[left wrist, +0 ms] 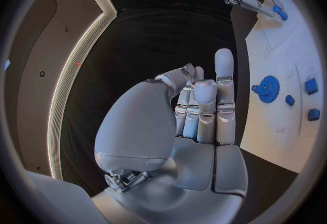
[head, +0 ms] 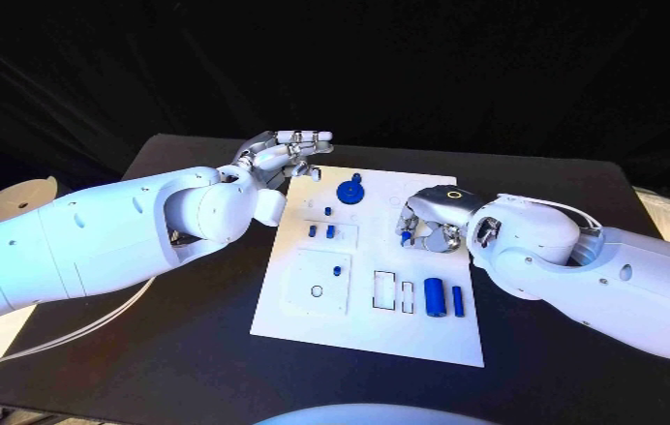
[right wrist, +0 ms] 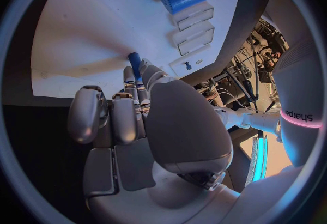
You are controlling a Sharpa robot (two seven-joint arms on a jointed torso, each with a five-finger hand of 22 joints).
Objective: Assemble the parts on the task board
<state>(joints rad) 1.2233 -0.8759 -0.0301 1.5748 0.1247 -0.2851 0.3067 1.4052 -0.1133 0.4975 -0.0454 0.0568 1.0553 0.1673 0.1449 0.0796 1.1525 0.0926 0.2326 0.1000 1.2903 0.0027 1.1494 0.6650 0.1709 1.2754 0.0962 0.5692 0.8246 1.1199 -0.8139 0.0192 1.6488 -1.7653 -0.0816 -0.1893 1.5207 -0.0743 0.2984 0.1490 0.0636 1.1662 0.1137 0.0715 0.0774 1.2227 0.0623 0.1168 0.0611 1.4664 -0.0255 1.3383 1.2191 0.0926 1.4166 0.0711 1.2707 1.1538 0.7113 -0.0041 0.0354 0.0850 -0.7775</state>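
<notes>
Black desk (head: 167,348) carries the white task board (head: 366,333) at its middle. Left hand (head: 284,154) hovers off the board's far-left corner, fingers (left wrist: 224,79) straight, empty. Blue gear (head: 350,192) sits at the far edge. Right hand (head: 426,224) pinches a small blue peg (right wrist: 135,64) over the board's right side.

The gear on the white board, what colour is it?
Blue; the gear shows best in the left wrist view.

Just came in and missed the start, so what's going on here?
The robot is assembling small blue parts on the white task board. Its right hand pinches a small blue peg over the board. Its left hand hovers open by the board's far corner, near the blue gear. Two blue cylinders lie on the board.
</notes>
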